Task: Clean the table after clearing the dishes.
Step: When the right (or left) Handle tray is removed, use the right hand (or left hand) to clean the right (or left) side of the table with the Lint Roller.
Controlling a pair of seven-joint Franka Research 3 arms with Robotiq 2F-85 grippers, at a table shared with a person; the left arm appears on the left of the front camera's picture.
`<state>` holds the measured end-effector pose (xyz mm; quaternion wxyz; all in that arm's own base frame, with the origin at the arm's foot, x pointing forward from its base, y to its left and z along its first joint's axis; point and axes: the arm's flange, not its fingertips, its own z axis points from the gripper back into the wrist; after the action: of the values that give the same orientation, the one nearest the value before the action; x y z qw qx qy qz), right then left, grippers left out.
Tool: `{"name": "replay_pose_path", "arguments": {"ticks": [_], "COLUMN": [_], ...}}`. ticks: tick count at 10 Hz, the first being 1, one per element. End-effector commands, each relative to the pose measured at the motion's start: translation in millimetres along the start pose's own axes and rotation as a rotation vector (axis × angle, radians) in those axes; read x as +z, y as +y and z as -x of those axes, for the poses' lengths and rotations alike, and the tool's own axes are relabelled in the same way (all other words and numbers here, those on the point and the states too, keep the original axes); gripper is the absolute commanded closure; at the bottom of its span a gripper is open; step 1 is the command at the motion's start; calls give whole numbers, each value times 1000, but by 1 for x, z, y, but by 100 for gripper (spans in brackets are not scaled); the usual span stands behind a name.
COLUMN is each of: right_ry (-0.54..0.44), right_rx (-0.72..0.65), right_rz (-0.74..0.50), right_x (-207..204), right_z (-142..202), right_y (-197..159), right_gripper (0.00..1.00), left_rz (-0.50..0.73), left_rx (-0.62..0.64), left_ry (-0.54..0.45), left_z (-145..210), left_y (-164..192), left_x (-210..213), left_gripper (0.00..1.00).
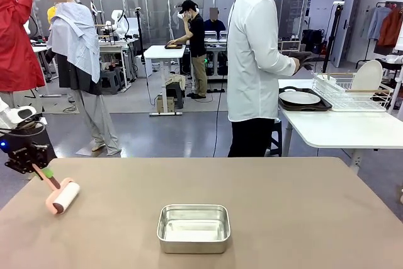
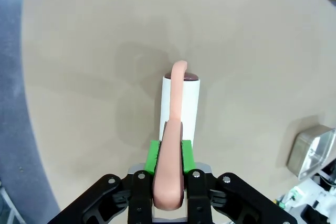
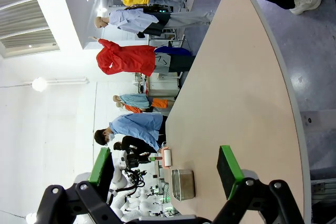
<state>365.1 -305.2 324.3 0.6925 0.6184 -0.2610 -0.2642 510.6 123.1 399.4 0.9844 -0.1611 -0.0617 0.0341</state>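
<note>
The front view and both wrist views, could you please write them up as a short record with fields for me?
table: brown tabletop, dishes already cleared off it
left pincer: shut on the pink handle of the lint roller
lint roller: white roll resting on the table near its left edge
right pincer: open, holding nothing, above the table
steel pan: near the front middle, looks empty
person: white shirt, at the far side, turned to the white side table
plate and tray: on that side table

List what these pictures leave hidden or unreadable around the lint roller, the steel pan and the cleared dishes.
- Lint roller handle: partly covered by the shut left gripper.
- Steel pan: cut off at the left wrist view's edge.
- Plate and tray on the white table: cutlery too small to tell.
- Right gripper, open: arm out of frame.
</note>
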Motion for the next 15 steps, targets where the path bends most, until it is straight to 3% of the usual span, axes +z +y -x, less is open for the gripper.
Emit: {"name": "replay_pose_path", "arguments": {"ticks": [1,4,7,9,10,15], "right_ry": [-2,-2,-2,-2,-2,-2], "right_rx": [-1,-1,-1,-1,-1,-1], "right_rz": [-3,-3,-3,-3,-3,-3], "right_x": [0,0,0,0,0,0], "right_z": [1,1,1,1,1,1], "right_y": [4,4,4,4,4,4], "right_gripper": [0,0,0,0,0,0], "left_rz": [-224,-198,-167,-156,-168,-168], "left_rx": [40,21,-135,-169,-109,-109], "left_ry": [-23,-57,-130,-157,-132,-132], "left_z": [-4,-4,21,35,9,9], "left_y": [32,27,-21,-37,-22,-22], "left_x": [-31,5,85,116,85,85], "left_gripper": [80,80,80,80,80,80]}}
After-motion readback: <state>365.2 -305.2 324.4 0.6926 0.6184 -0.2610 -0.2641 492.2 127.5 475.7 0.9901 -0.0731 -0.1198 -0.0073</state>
